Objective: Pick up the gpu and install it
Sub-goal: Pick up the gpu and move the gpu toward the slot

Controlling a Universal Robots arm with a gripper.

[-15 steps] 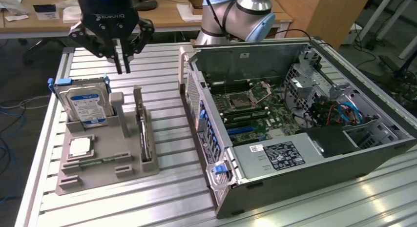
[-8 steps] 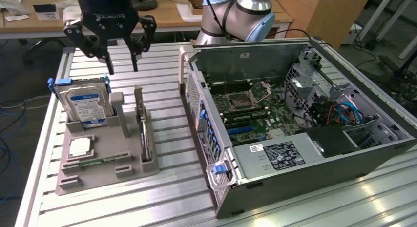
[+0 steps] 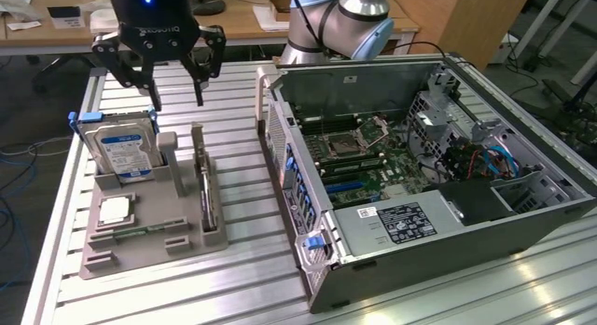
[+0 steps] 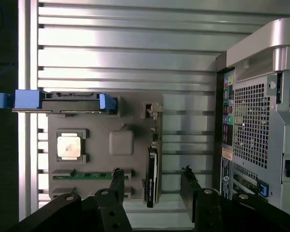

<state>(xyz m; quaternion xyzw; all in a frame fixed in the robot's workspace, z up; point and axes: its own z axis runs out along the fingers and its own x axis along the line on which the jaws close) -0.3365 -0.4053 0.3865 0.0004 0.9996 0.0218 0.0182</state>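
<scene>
Hovering over the grey parts tray (image 3: pixel 140 251), the claw (image 3: pixel 176 101) has its two fingers spread wide and carries nothing. Beneath it the gpu (image 4: pixel 152 179) stands on edge in a slot of the tray. It is a thin dark card, and in the wrist view its top edge runs through the gap between the fingers. Below the claw to one side, a blue-labelled hard drive (image 3: pixel 121 154) stands upright in its own slot. On the other side, well apart from the claw, the open computer case (image 3: pixel 420 164) lies with its motherboard exposed.

The step in hand looks like the approach for the pick, since the card sits untouched in its slot and is not yet in the case. A grasp from here would call for a straight descent with the fingers straddling the card's thin edge. They would then close on its two faces without knocking the tray's posts. Whether the claw is centred exactly over the card is hard to judge from these angles.
</scene>
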